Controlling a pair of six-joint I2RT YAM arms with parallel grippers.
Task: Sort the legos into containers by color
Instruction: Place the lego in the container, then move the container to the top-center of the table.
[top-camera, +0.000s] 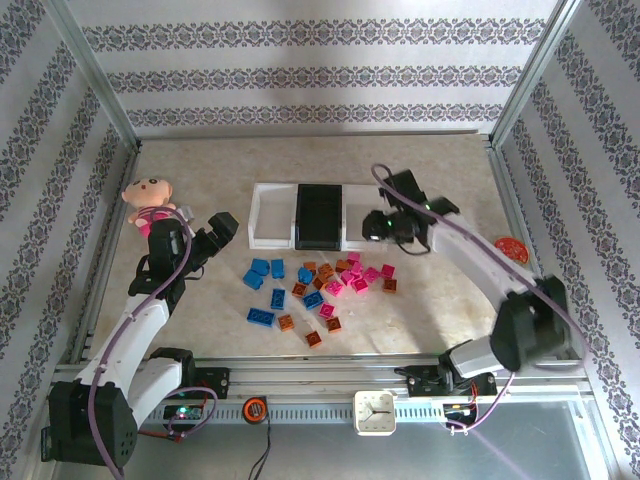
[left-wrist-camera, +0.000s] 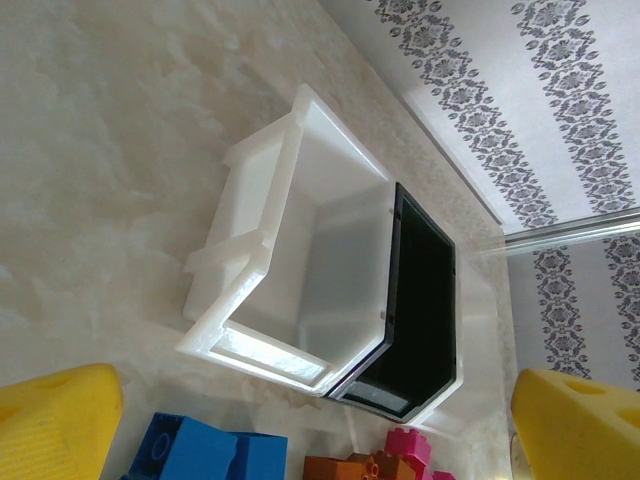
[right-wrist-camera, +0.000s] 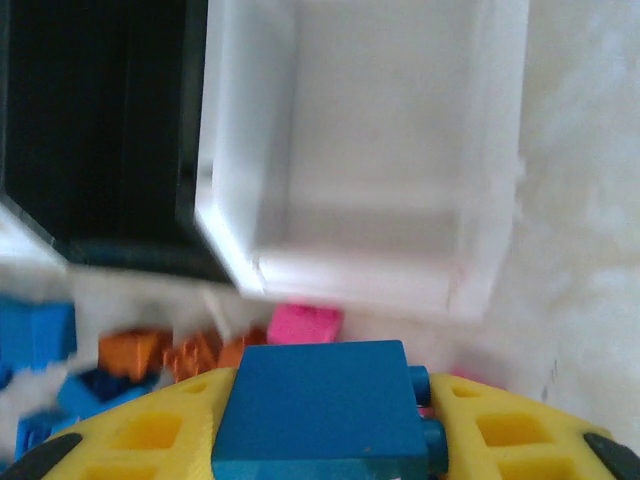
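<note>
Two grippers are at work over the desk (top-camera: 200, 170), and only one holds anything. At the far left a pink doll (top-camera: 150, 200) lies beside the left arm. The left gripper (top-camera: 218, 235) hangs just to its right, fingers spread wide with nothing between them, aimed toward the left white bin (top-camera: 268, 218). That bin looks empty, and so does the black bin (top-camera: 320, 215) touching its right side. The loose bricks (top-camera: 320, 285) in blue, pink and orange lie scattered on the near side of the bins, between the arms. The blue ones at the left edge of the pile are nearer the left gripper. Further right, the right gripper (right-wrist-camera: 335, 445) is pinching a blue brick (right-wrist-camera: 320, 410), whose short side runs across from finger to finger. The right white bin (right-wrist-camera: 380, 150) lies straight ahead of it, bare inside, its near wall just beyond the brick; the black bin sits off to the left. The drop, I judge, turns on carrying the brick forward over that near wall. A red tin (top-camera: 510, 248) rests near the desk's right edge. A clock (top-camera: 375, 412) sits on the front rail, its numerals too small to read; no other writing is legible.
</note>
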